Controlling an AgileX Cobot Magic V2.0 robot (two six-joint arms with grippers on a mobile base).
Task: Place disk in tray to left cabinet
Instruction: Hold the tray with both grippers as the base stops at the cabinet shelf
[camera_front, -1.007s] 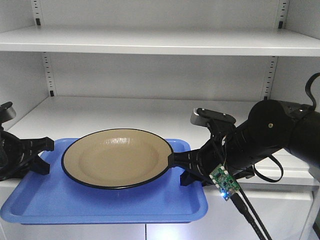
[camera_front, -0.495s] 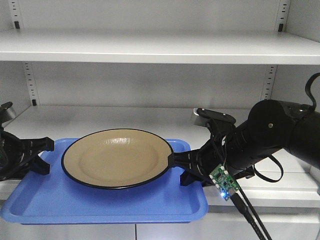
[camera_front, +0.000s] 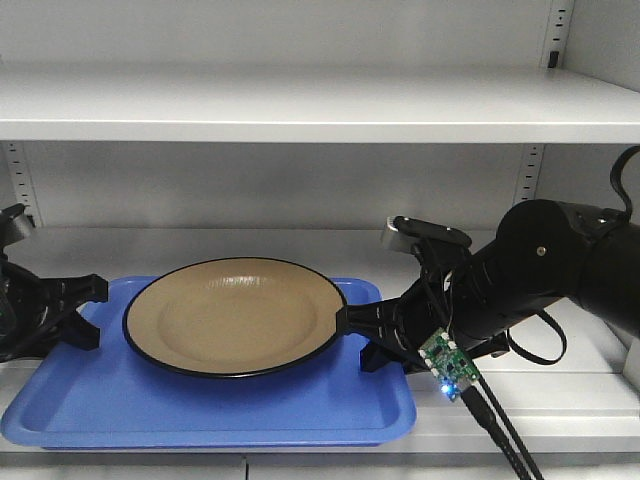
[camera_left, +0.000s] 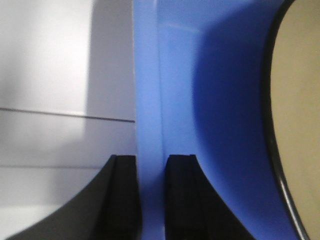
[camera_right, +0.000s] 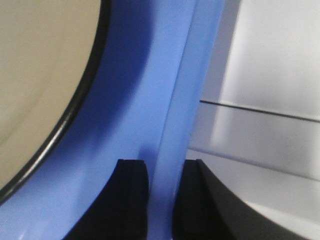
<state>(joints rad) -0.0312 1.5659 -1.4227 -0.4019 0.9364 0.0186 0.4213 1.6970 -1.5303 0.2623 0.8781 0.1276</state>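
The tray (camera_front: 200, 400) hung level between the two hands in front of the left cabinet (camera_front: 320, 100), its near edge out past the front of the lower shelf (camera_front: 300, 240). It was blue, flat and rectangular, with rounded corners and a low raised rim. In it lay one thing only, the disk (camera_front: 235, 315): a shallow tan plate, glossy, edged with a thin black rim, taking up most of the tray's width and sitting toward the back of it. Bare blue floor showed in front of the disk and at the near corners.

The left hand (camera_left: 150, 195) was clamped on the tray's left rim; in the left wrist view one black finger sat outside the blue edge and the other inside it, with the disk's black rim curving past on the right. The right hand (camera_right: 160, 200) was clamped on the tray's right rim in the same way, one finger on each side of the edge, and the disk's rim lay close by on the left.

A small green circuit board (camera_front: 448, 362) with a lit blue point hung under the right arm (camera_front: 545, 275). A second white shelf (camera_front: 320, 100) ran across above.
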